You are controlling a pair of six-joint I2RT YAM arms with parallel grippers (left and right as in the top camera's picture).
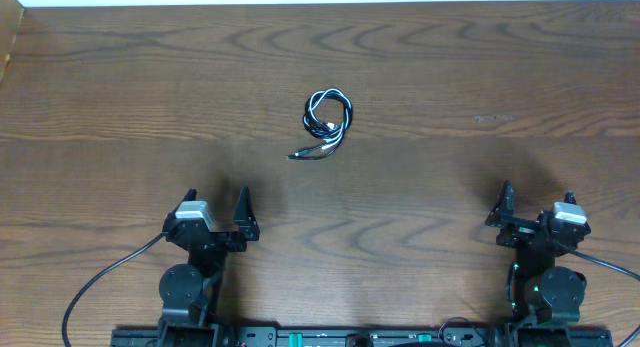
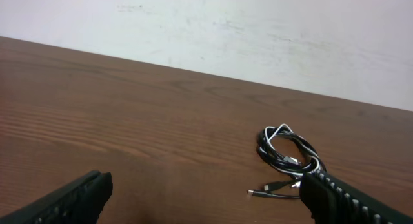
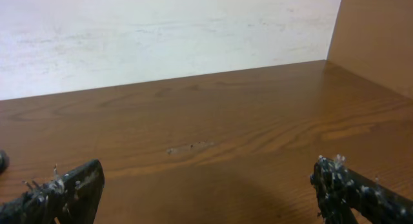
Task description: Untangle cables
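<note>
Wood-grain desk (image 1: 450,77) is filling nearly the whole ovhd frame. White wall (image 2: 271,30) is running along its far edge, across the top of both wrist views. Brown side panel (image 3: 381,37) is standing upper right in the R wrist view, meeting the desk at the corner.

Left arm (image 1: 190,277) is sitting lower left in ovhd and right arm (image 1: 545,277) lower right. Both are at the bottom edge, well apart. Thick black robot leads (image 1: 100,277) are trailing off the grippers toward the frame edges.

Left jaws are standing wide open, gripping nothing. Their fingers (image 2: 71,198) are showing in the bottom corners of the L wrist view w/ desk and cable plug ends btw them. Right jaws are also standing wide open and empty. Their fingers (image 3: 64,192) are showing in the bottom corners of the R wrist view, w/ pale specks clinging to the tips.

Cables (image 1: 327,122) are lying on the desk, upper centre of ovhd, well apart from both arms. Black cable (image 1: 343,112) and white cable (image 1: 322,107) are coiling together in one small looped bundle, white threading through the black loops. Plug ends (image 1: 300,155) are poking out at the bundle's lower left. In the L wrist view the bundle is sitting lower right, w/ its lower edge hiding behind the right-hand finger.
</note>
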